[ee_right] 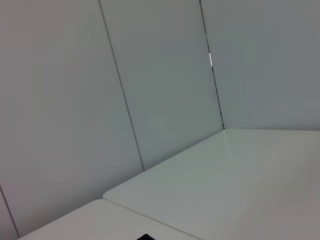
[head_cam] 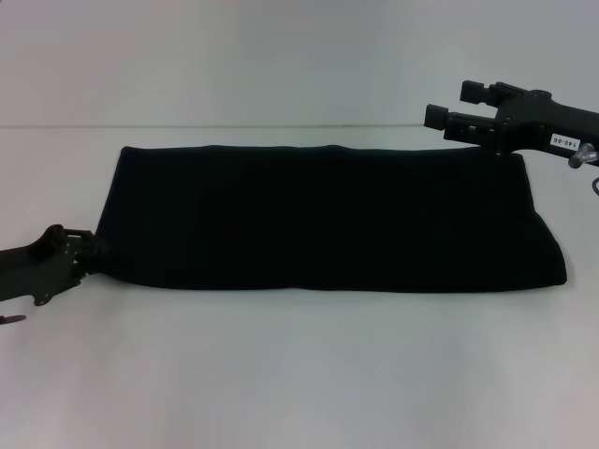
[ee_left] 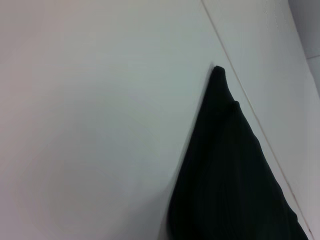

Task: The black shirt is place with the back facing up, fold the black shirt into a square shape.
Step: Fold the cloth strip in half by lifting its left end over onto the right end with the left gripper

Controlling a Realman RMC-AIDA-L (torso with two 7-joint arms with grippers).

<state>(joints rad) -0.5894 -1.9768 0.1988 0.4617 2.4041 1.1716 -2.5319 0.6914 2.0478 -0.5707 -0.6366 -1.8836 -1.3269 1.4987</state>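
Observation:
The black shirt (head_cam: pixel 328 215) lies folded into a long flat band across the white table (head_cam: pixel 299 374), with no lettering showing. My left gripper (head_cam: pixel 92 249) is low at the band's near left corner, touching the fabric's edge. The left wrist view shows the shirt (ee_left: pixel 235 170) as a dark wedge running away over the table. My right gripper (head_cam: pixel 459 105) hovers open above the far right corner, its two fingers spread with nothing between them. In the right wrist view only a black sliver (ee_right: pixel 145 237) shows at the picture's edge.
A seam (head_cam: pixel 234 127) crosses the table just behind the shirt. Grey wall panels (ee_right: pixel 150 75) stand beyond the table's far side. Bare white tabletop stretches in front of the shirt.

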